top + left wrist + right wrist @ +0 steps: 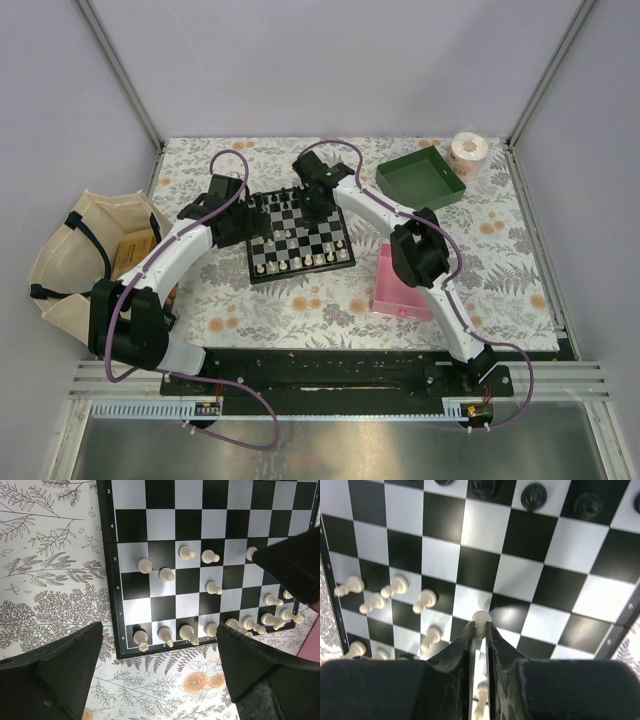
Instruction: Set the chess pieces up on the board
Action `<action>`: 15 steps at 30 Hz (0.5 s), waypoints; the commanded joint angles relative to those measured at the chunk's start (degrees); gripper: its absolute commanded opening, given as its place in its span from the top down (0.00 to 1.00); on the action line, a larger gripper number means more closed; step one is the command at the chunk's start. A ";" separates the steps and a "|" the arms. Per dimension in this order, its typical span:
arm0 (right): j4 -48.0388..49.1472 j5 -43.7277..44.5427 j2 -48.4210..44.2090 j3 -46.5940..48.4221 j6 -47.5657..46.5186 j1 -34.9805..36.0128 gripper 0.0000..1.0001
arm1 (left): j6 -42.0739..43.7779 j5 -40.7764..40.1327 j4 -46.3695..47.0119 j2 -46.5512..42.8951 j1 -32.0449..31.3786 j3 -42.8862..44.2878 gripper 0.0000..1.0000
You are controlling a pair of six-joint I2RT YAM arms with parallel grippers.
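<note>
R claw [480, 630] is clenched on a white pawn [481, 620] at lower centre of its wrist view, pawn head just past the tips, over mid-board [520, 575]. L claw [159, 632] hangs released, holding nothing, above the board's left edge. We judge the pawn's home lies lower left of the tips, by the other white pawns [395, 586], so the R arm carries it.
</note>
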 commanded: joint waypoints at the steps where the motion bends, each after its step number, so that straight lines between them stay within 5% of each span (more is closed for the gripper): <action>1: 0.30 1.29 -9.10 -5.31 -1.93 1.37 0.91 | -0.08 1.77 2.08 0.33 0.22 1.32 0.01; 15: 1.54 0.93 -14.82 -17.28 -2.10 2.86 0.92 | -0.16 2.32 2.34 0.51 0.31 1.05 0.01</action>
